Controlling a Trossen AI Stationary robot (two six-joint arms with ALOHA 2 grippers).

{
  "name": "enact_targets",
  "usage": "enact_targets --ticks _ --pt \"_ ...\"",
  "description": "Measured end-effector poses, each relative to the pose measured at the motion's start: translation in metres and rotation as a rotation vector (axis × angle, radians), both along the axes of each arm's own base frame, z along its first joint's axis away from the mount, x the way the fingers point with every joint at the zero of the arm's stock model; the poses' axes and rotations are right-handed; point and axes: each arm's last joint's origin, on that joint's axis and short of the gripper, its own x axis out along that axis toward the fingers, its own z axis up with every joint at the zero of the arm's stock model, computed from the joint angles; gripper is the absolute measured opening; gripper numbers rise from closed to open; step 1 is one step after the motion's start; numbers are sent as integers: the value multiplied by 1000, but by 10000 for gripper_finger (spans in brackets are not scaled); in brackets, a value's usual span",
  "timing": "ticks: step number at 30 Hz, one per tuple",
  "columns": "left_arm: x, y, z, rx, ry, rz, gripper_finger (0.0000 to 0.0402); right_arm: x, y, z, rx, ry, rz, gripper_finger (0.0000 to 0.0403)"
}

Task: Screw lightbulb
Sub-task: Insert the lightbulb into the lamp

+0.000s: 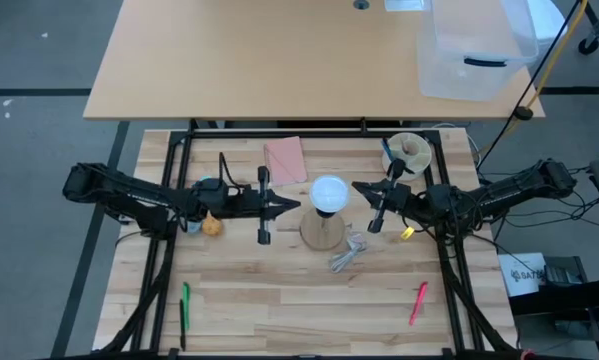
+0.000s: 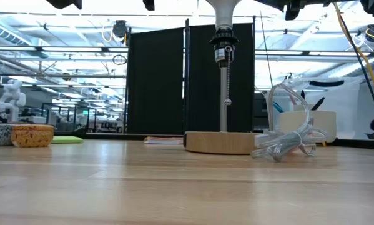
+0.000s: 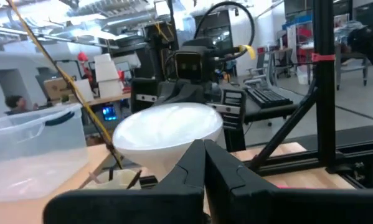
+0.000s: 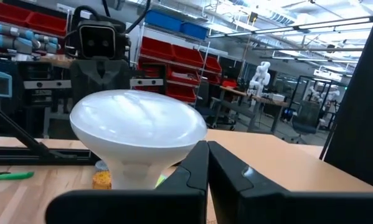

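A pale plank table is filling the overhead view, with a tan desk and a clear bin lying beyond at twelve o'clock. The lightbulb is sitting dome-up at the table's centre, over the wooden base. The left gripper is hovering at its nine o'clock, fingers clenched on nothing; the right gripper is hovering at three o'clock, likewise clenched and empty. The low view is showing the stem, black screens and crumpled clear wrapper.
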Motion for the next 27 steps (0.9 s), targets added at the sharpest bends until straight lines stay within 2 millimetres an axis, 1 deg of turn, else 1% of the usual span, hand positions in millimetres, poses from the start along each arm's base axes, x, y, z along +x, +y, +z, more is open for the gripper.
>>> enact_targets --ticks 12,18,27 --pt "1 8 2 -15 -9 -21 0 1 0 1 -3 -24 -1 0" --pt "15 10 1 -5 38 -18 0 5 1 0 -5 -27 -6 0" --pt "16 11 2 -2 53 -28 0 4 1 2 0 -53 -10 0"
